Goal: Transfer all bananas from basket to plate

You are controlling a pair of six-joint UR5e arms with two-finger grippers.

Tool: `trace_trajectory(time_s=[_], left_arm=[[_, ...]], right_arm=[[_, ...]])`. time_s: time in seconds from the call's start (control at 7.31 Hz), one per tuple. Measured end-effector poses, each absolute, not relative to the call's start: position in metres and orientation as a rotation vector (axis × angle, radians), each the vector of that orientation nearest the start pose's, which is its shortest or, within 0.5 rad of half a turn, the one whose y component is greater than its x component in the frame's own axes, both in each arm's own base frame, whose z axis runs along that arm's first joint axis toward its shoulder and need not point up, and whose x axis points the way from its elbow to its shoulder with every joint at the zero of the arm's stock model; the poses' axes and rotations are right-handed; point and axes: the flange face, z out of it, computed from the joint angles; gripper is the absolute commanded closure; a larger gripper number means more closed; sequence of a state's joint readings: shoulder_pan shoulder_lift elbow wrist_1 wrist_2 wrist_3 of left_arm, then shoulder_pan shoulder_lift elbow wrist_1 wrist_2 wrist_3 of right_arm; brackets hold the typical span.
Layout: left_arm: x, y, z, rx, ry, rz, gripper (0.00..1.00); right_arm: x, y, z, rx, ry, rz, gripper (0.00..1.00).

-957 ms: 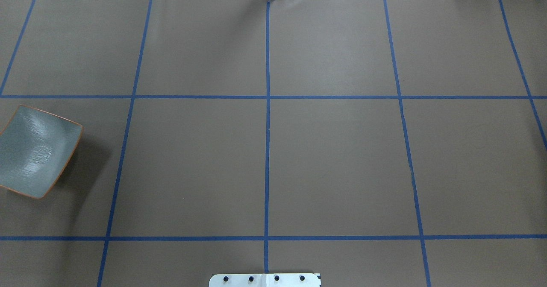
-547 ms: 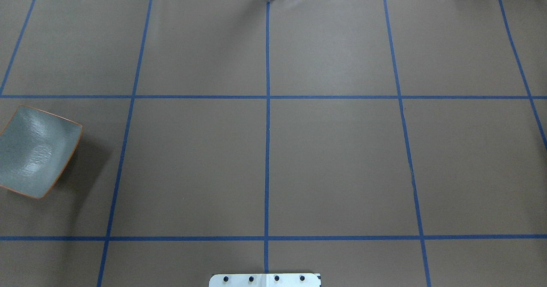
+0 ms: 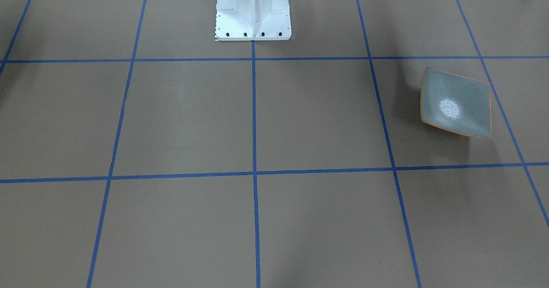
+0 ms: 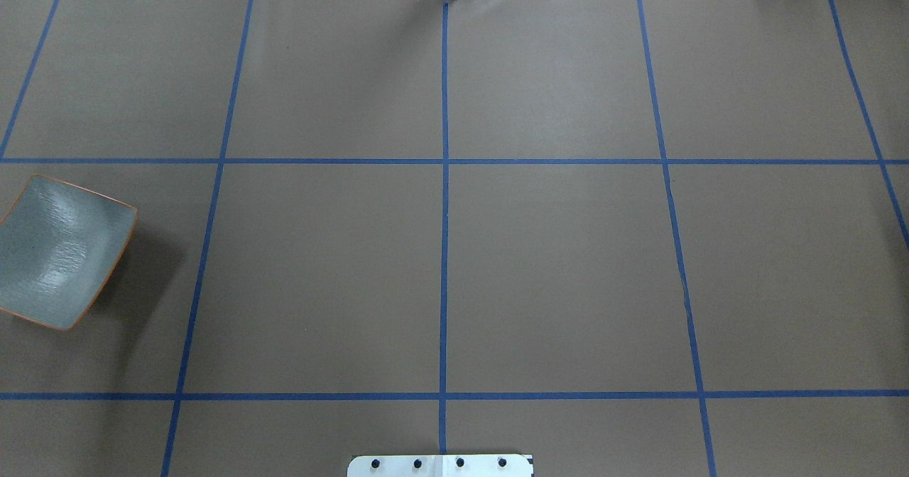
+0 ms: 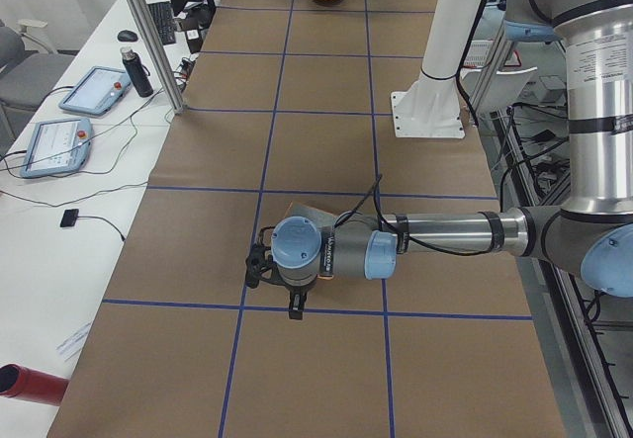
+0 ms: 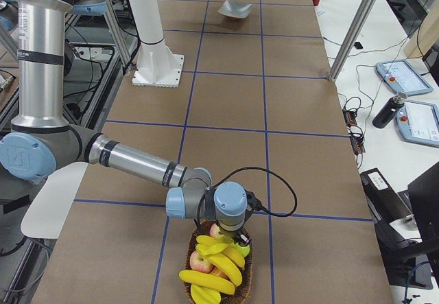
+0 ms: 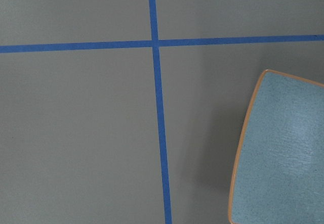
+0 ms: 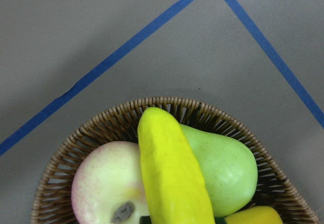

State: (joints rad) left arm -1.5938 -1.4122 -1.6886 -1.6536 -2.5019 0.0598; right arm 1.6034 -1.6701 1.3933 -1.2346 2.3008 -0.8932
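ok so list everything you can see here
plate: one, grey-green with orange rim, bare, table's left end
basket: one, brown wicker, table's right end
bananas: several, yellow, piled in the basket; exact count unclear
apple: at least one, pale pink-yellow, in the basket
pear: one, green, in the basket under a banana
table: one, brown with blue tape grid
tablets: two, blue-edged, on the white side desk
bottle: one, dark, beside the tablets
robot base: one, white, middle of the table's edge
left gripper: one, dark, above the table beside the plate; open or shut, cannot tell
right gripper: one, dark, above the basket; cannot tell either
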Motion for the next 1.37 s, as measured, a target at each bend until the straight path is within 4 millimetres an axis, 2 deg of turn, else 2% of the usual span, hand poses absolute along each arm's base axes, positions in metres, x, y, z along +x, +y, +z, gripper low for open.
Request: trace_trajectory(time_s=[0.27,0.55,0.68,0.82,1.09,1.23,1.37], left_arm=[[-0.063,-0.426,0.653,0.077,0.929,0.054,0.00],[-0.063,-0.428,0.649,0.086,0.928,0.059,0.00],[-0.063,-0.436,0.640,0.105,0.927,0.069,0.00],[-0.063,-0.452,0.625,0.138,0.924,0.085,0.00],[-0.064,-0.485,0.589,0.243,0.913,0.138,0.00],[-0.064,-0.498,0.572,0.316,0.905,0.171,0.00],[-0.064,-0.504,0.559,0.365,0.903,0.183,0.00]], right_arm=[[0.090,-0.450,0.740,0.430,-0.625,-0.835,1.00],[0.097,-0.480,0.708,0.464,-0.614,-0.776,1.00],[0.093,-0.499,0.688,0.467,-0.621,-0.714,1.00],[0.077,-0.519,0.665,0.464,-0.637,-0.658,1.00],[0.026,-0.558,0.611,0.456,-0.680,-0.567,1.00],[-0.002,-0.569,0.578,0.447,-0.711,-0.495,1.00],[-0.032,-0.571,0.538,0.428,-0.758,-0.386,1.00]])
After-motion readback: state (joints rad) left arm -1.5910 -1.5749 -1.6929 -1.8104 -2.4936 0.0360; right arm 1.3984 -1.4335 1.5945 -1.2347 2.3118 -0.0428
